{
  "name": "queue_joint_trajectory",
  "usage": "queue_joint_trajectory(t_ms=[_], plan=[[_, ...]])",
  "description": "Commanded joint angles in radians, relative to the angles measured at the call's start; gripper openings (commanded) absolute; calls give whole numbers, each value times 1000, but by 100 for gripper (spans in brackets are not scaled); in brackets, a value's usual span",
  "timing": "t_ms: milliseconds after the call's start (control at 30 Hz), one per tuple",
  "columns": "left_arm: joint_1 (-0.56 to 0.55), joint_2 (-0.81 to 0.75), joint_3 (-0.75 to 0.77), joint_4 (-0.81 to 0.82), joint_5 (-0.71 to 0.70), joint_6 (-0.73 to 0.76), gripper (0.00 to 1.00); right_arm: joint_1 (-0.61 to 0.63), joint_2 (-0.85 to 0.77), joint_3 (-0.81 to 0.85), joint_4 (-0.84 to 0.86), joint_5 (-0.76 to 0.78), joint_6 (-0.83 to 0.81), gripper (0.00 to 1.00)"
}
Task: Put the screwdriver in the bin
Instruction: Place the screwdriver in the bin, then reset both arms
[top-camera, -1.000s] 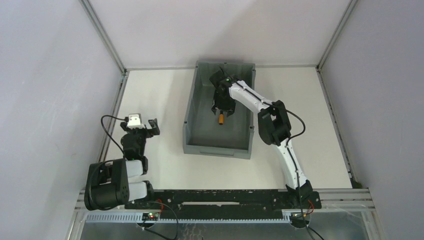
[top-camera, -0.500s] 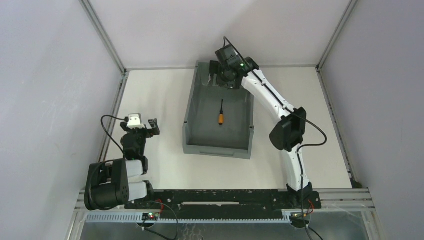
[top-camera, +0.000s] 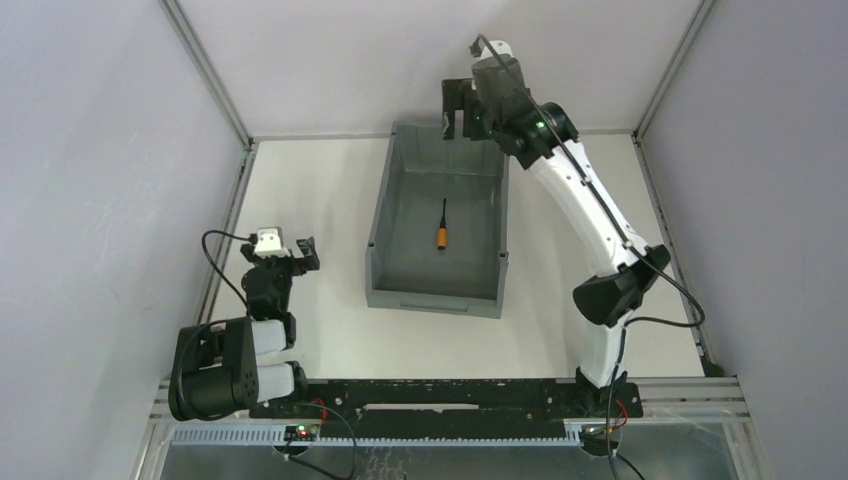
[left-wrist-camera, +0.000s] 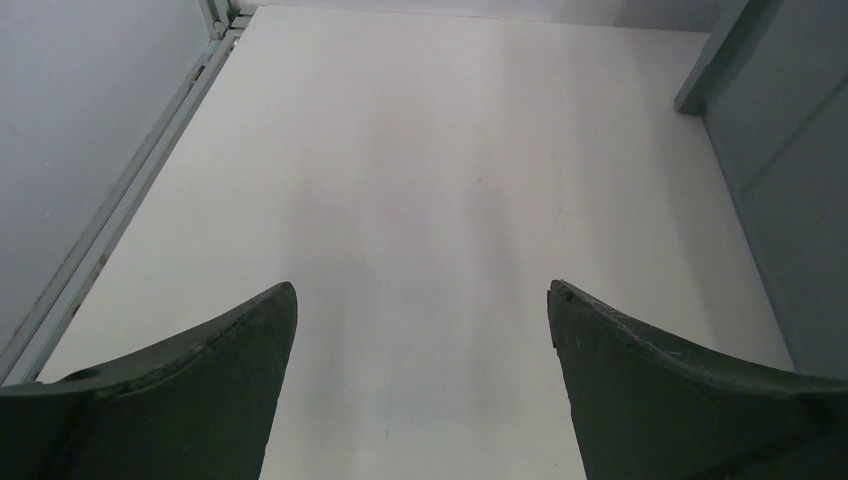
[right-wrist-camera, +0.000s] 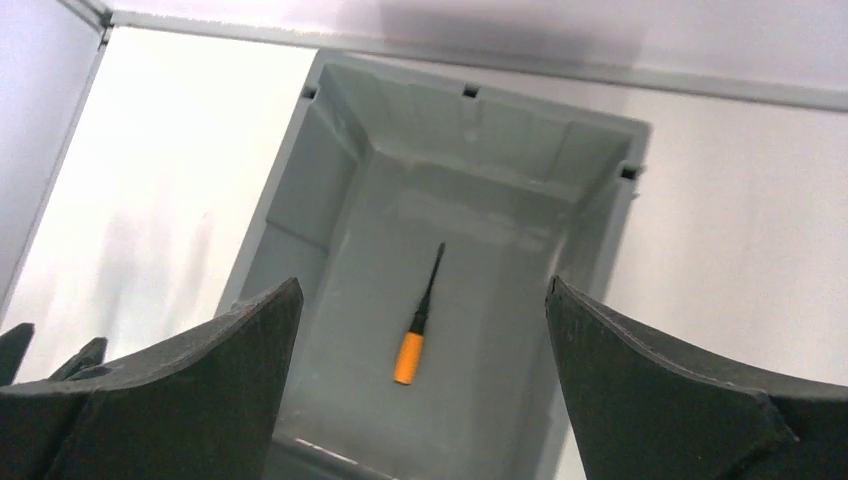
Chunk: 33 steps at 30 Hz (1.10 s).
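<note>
We see the screwdriver (top-camera: 442, 229) in the bin (top-camera: 384, 215). The right gripper (right-wrist-camera: 422, 286), maybe over the far edge, and the left gripper (left-wrist-camera: 421, 289) are spread wide.

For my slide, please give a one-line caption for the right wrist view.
The open right gripper looks down into the grey bin, where the orange-handled screwdriver lies on the floor.

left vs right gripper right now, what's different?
The left gripper sits low over the table, left of the bin, arm folded; the right gripper is high over the bin's far wall, arm stretched out. Left wrist view shows bare table and a bin wall; right wrist view looks down at the screwdriver lying in the bin. Shared: both are open and hold nothing.
</note>
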<state>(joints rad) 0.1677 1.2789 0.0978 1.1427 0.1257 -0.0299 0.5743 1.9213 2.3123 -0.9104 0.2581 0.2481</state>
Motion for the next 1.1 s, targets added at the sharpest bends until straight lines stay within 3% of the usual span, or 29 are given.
queue_joint_trajectory(t_ms=[0,367,733,1067], plan=[[-3,-12,38,41,-5,-12,100,-15,-139,-74,105,89,-128,100],[-4,-12,38,41,-6,-12,100,-117,-444,-467,309,115,-234,100],[-4,-12,39,41,-6,-12,100,-337,-763,-882,409,-5,-177,100],[-4,-12,39,41,-6,-12,100,-453,-977,-1267,457,-41,-125,100]])
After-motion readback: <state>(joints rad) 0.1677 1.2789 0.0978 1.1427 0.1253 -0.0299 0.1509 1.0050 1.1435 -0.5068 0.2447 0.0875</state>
